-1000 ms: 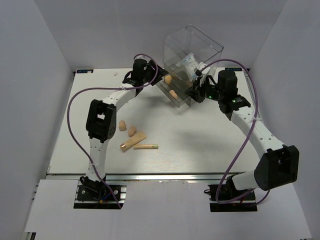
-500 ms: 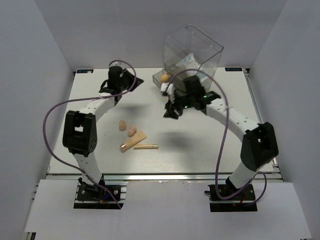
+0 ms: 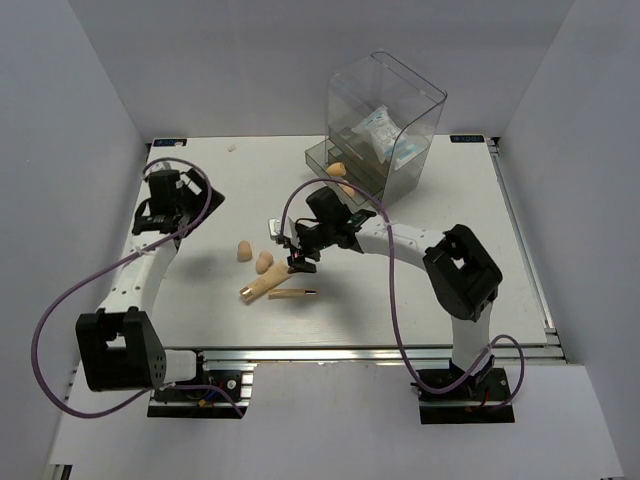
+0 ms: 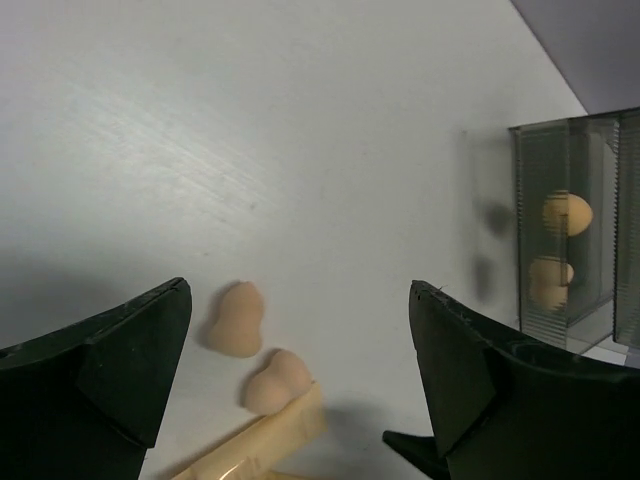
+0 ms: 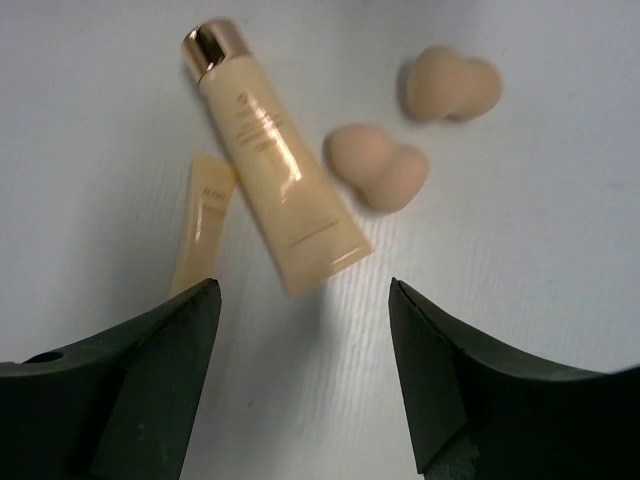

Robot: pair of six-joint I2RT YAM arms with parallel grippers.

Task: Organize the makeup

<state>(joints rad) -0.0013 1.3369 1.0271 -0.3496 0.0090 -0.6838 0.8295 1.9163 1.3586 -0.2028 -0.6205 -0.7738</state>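
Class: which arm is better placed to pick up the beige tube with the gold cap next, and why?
Right. The right gripper hangs open just above the beige tube, near its crimped end. The left gripper is open too, but much farther from the tube.

Clock read on top view from table [image 3: 420,270] centre. Box [image 3: 385,100] at 1 o'clock, near far edge; packets [image 3: 378,133] inside its upper part; drawer [image 3: 318,158] at its foot, 8 o'clock side, holds two sponges [image 3: 337,169] (one behind other). Loose sponges [image 3: 244,250] at 9 o'clock, just beside each other. Tube [image 3: 268,284] at their 5 o'clock; stick [image 3: 293,294] just beside tube, 4 o'clock. Right gripper [image 3: 299,258] over table at 3 o'clock of loose sponges; left gripper [image 4: 300,288] well apart, 10 o'clock.
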